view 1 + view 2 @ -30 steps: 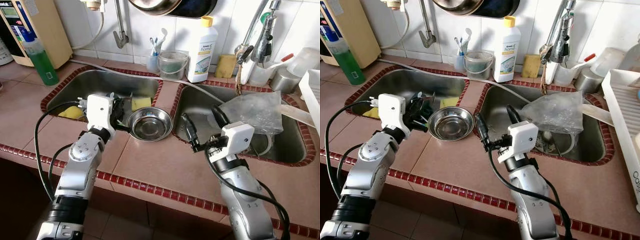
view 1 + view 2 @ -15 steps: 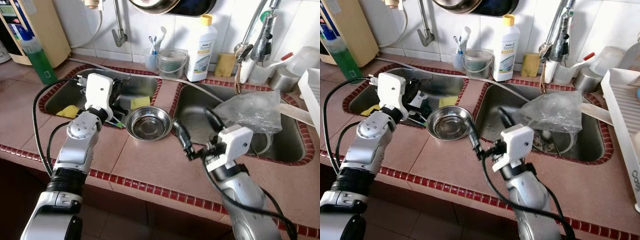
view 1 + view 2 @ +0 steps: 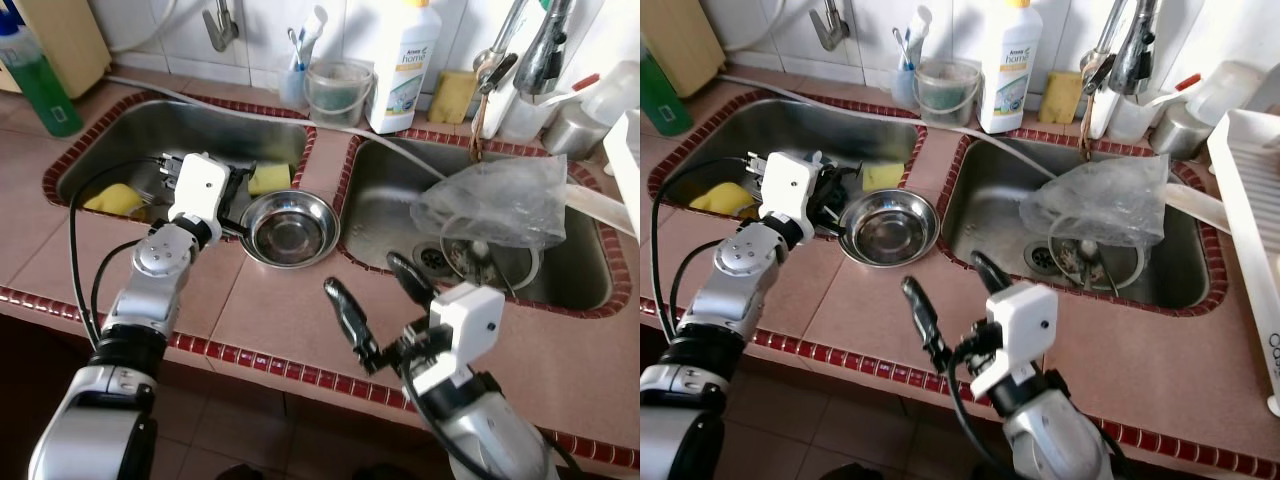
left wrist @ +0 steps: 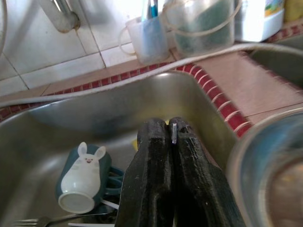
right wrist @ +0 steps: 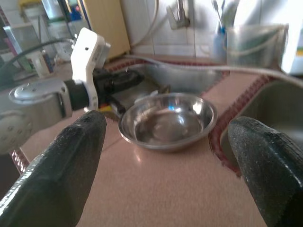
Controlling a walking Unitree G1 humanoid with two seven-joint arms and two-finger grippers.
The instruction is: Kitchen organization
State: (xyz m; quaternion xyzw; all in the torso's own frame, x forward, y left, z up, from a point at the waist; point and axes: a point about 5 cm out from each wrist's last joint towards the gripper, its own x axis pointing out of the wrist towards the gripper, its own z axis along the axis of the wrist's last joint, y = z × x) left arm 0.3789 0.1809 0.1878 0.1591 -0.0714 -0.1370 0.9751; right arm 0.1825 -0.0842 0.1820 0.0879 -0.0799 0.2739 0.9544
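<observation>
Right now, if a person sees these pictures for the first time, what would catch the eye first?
Probably the shiny steel bowl on the tiled counter between the two sinks, with the left gripper, fingers shut, just beside its rim over the left sink. Next comes the right gripper, wide open above the counter's front edge and facing the bowl. A crumpled clear plastic bag in the right sink also stands out.

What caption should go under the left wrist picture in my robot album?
Left gripper, jaws shut, over the left sink, where a bunny mug lies tipped on its side.
</observation>
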